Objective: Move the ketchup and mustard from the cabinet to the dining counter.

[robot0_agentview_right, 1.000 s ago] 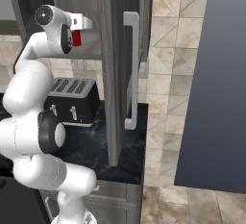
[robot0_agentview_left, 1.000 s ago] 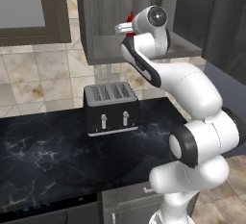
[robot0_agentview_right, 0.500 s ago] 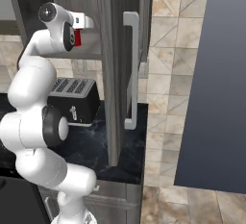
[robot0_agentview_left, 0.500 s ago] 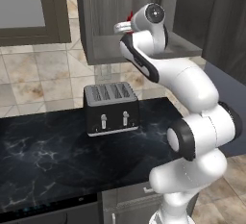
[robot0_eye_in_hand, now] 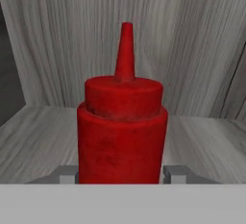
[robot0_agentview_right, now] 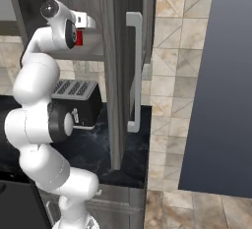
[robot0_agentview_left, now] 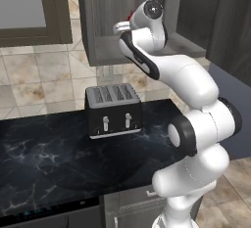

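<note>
Flat, even rendered light all round, no glare; soft shadow under the black four-slot toaster [robot0_agentview_left: 113, 110] on the black marble worktop [robot0_agentview_left: 44, 156]; cabinet interior dimmer; everything slightly soft and low-res; no edge warping.

the ketchup [robot0_eye_in_hand: 122, 127] stands upright on the shelf inside the cabinet [robot0_agentview_right: 118, 51] — between the fingertips [robot0_eye_in_hand: 67, 174], back wall behind it. below the cabinet, a toaster [robot0_agentview_left: 113, 110] sits on the worktop [robot0_agentview_left: 54, 158].
</note>
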